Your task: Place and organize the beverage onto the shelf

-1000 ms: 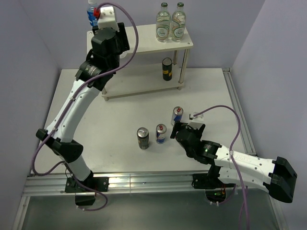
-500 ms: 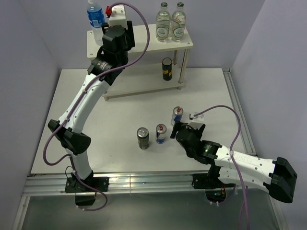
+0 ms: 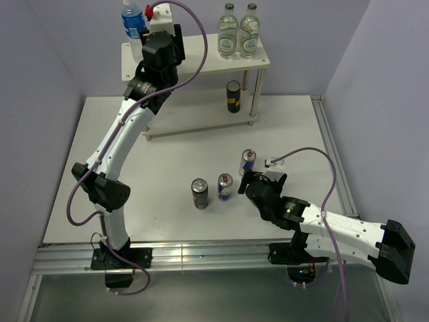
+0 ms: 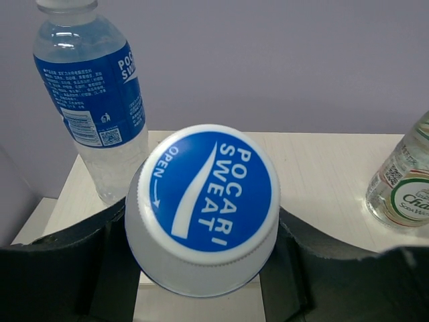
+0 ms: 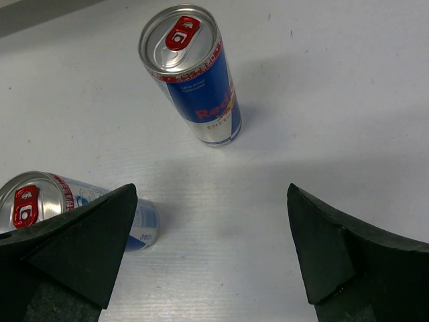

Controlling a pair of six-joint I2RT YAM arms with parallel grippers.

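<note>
Left gripper [image 4: 204, 231]: clenched on the held water bottle [image 4: 213, 194] just under its blue cap, above the left part of the shelf's top board; bottle base hidden, so cannot tell whether set down.
Right gripper [image 5: 211, 201]: spread wide, grasping nothing, low over the table near both blue cans.
Table [image 3: 167, 154]: white and matt, with a metal rail [image 3: 201, 251] along the near edge.
Room: pale lilac walls at the back and both sides.
Shelf [image 3: 201, 59]: cream, two boards on thin legs, at the back of the table.
Water bottles: two. The held one, and the standing water bottle [image 3: 133, 20] upright at the top board's left end, just beside it.
Blue cans: two, upright on the table: far blue can [image 3: 247, 161] and near blue can [image 3: 224, 187].
Dark cans: two. Front dark can [image 3: 200, 193] on the table just left of the near blue can; back dark can [image 3: 233, 96] on the lower board, right side.
Green-capped bottles [image 3: 228, 33]: two, side by side on the top board's right half.
Top view only: both dark cans, the whole shelf, both arms.
Left wrist view only: the held bottle, hidden behind the arm from above; white lettering on its cap.
Right wrist view only: red tabs on the blue cans' lids, seen close.
</note>
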